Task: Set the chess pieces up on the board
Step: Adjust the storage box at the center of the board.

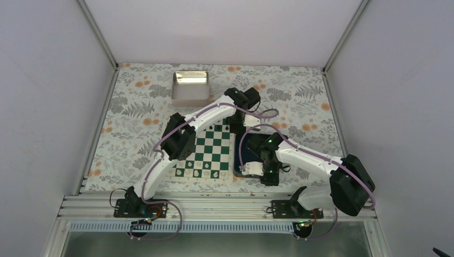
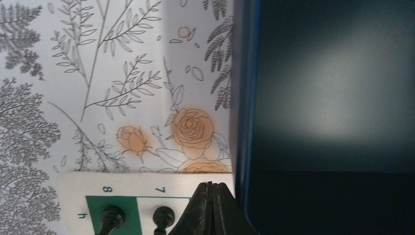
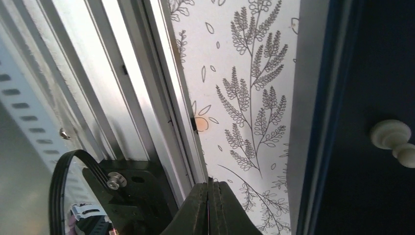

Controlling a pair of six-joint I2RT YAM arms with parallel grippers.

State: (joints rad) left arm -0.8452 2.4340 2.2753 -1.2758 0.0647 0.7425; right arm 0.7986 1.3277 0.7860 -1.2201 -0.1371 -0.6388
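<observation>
The green and white board (image 1: 210,151) lies between my arms, and its white corner (image 2: 147,182) shows in the left wrist view. Two black pieces (image 2: 111,218) stand on that corner's squares. One cream chess piece (image 3: 393,140) stands upright in the dark blue tray (image 3: 372,73). Small pale pieces (image 1: 198,173) dot the board's near row. My left gripper (image 2: 212,187) is shut and empty, hanging over the board's far right corner beside the tray (image 2: 323,98). Also shut and empty, my right gripper (image 3: 210,186) hovers over the cloth just outside the tray's near edge.
A shiny metal tin (image 1: 190,87) stands at the back of the flowered cloth (image 1: 300,107). The aluminium rail (image 3: 122,98) with the arm's base plate (image 3: 132,196) runs close by the right gripper. The blue tray (image 1: 238,155) touches the board's right side.
</observation>
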